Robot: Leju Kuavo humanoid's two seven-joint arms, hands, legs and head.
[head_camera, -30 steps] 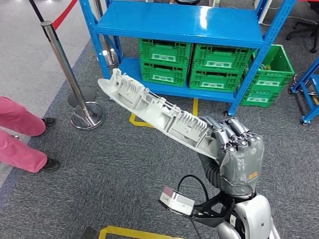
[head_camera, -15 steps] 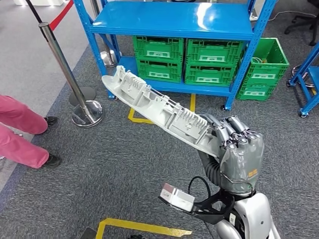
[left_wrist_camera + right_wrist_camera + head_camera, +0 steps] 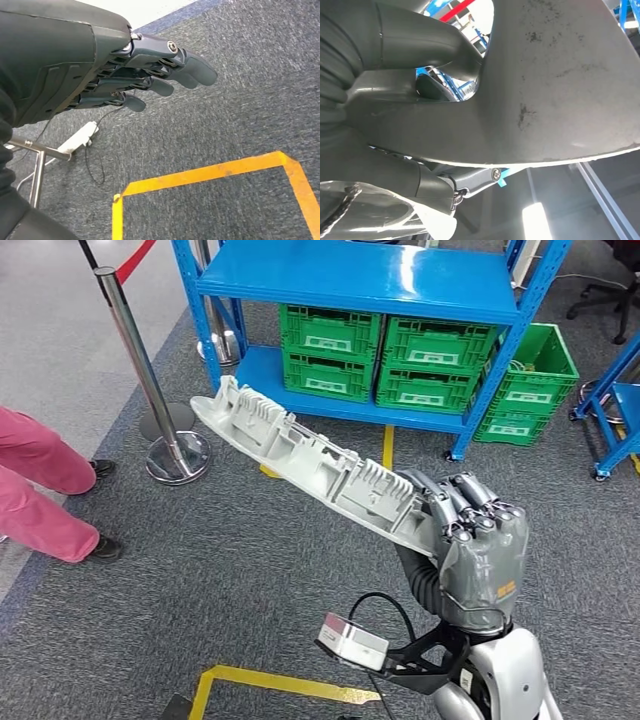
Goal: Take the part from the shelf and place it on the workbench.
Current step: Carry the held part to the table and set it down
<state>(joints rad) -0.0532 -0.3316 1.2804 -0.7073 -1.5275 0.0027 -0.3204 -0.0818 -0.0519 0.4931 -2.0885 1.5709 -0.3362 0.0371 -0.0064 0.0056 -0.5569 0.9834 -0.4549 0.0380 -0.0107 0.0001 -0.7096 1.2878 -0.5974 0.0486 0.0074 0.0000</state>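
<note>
Grey carpet floor underfoot, marked with yellow tape lines. Blue shelf ahead, upper deck bare, lower deck carrying two stacks of green crates; two more green crates, stacked, on the floor just beside the shelf's right post. Long pale-grey ribbed part held off the shelf, in the air above the carpet, tilted, far end pointing toward the shelf's left post, near end inside the right hand. Right hand's fingers curled tight over the part's near end, thumb underneath per right wrist view, part's smooth underside lying across it. Left hand hanging over the carpet, holding nothing, fingers straight and slightly apart. Chrome stanchion with red rope left of the shelf. Person's pink trouser legs at the left edge, near the stanchion base.
</note>
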